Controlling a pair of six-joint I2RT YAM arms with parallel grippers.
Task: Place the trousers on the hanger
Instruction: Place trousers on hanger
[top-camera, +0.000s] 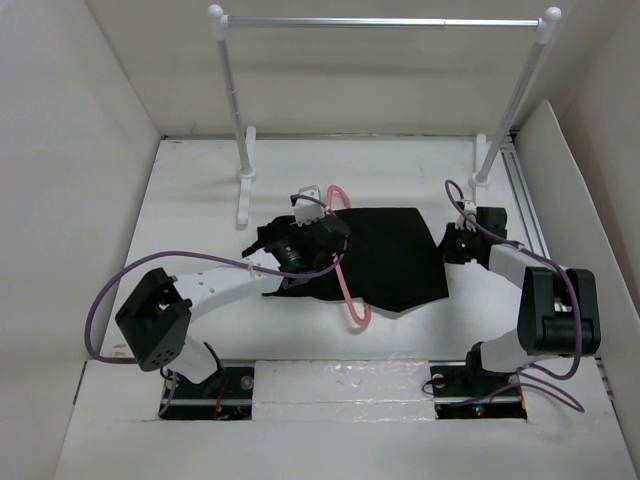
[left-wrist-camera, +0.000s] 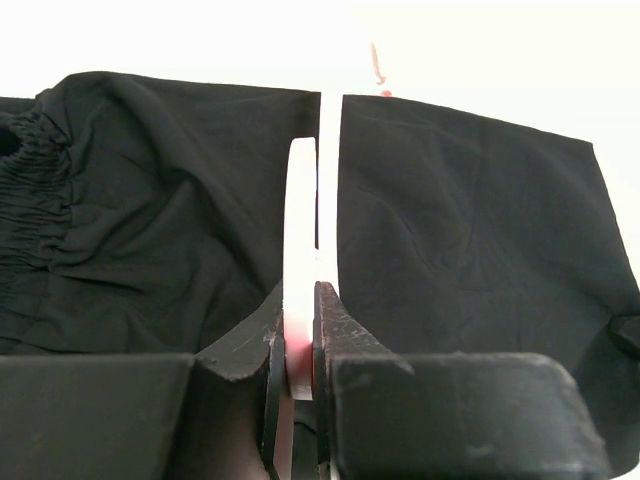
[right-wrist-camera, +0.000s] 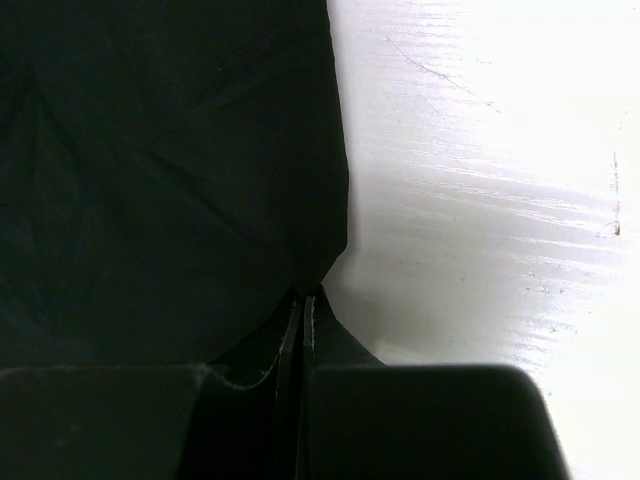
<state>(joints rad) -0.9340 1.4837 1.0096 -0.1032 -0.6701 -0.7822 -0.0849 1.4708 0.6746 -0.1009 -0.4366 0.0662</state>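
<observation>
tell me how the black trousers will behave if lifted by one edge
Probably floppy: the trousers show gathers and soft creases, so they'd likely drape from the right hand rather than hold shape. They lie thin and flat, so probably light. Pushed, they'd likely bunch, not slide.

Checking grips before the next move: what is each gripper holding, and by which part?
The left gripper pinches the hanger by one thin bar. The right gripper pinches the trousers at their side edge.
</observation>
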